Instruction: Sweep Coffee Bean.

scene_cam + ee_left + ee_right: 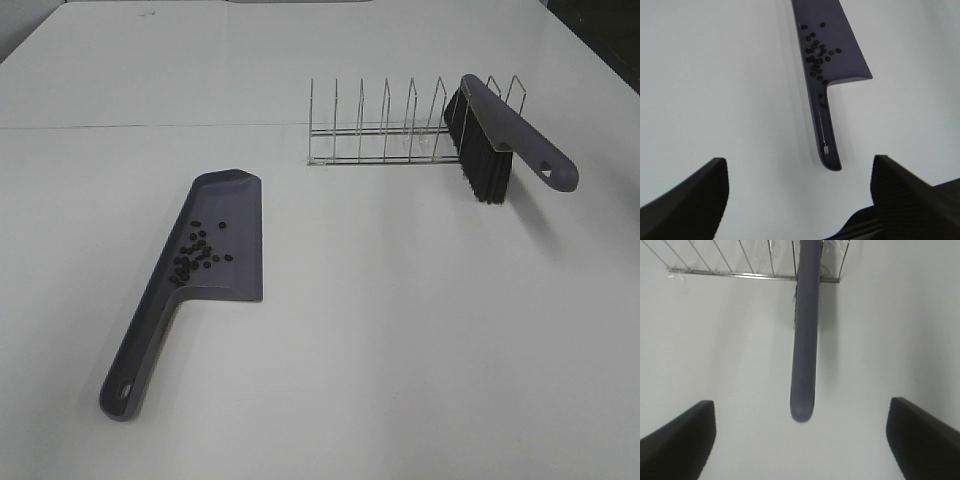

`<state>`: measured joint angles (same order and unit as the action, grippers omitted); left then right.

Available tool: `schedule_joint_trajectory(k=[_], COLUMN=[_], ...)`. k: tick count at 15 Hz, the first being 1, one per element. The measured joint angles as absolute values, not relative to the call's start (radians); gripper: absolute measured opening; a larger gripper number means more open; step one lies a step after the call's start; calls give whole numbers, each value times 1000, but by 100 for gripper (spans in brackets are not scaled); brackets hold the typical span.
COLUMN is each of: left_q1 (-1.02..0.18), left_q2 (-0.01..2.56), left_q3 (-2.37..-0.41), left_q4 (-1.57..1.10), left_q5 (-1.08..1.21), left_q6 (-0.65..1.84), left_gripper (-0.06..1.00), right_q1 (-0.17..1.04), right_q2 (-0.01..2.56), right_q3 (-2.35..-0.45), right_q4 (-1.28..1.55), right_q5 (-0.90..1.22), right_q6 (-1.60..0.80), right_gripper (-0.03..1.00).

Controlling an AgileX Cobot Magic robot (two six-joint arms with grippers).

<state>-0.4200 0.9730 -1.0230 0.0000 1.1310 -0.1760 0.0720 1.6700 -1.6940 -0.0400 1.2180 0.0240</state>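
The coffee beans [195,255] lie in a loose cluster on the blade of the grey dustpan [225,215], which lies flat on the white table left of centre, handle toward the front. The left wrist view shows the beans [817,55] on the dustpan [832,30]. My left gripper [800,200] is open and empty, short of the handle end. A grey brush [510,130] with black bristles rests in a wire rack [390,135]. My right gripper [800,440] is open and empty, just short of the brush handle [804,355]. Neither gripper shows in the exterior high view.
The wire rack [740,260] stands at the back centre-right of the white table [400,330]. A seam line crosses the table behind the dustpan. A dark edge shows at the far right.
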Motion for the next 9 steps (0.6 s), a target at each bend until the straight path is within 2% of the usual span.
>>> schedule_joint_trajectory(k=[9], left_q1=[-420], left_q2=[496], left_q3=[-625], left_q4=[0], left_q5=[1147], left_q6=[-152], left_gripper=[71], right_q1=[72], right_q2=[961], right_q3=[-940], right_q4=[20], right_q5=[1220], right_q6=[15], right_gripper=[79])
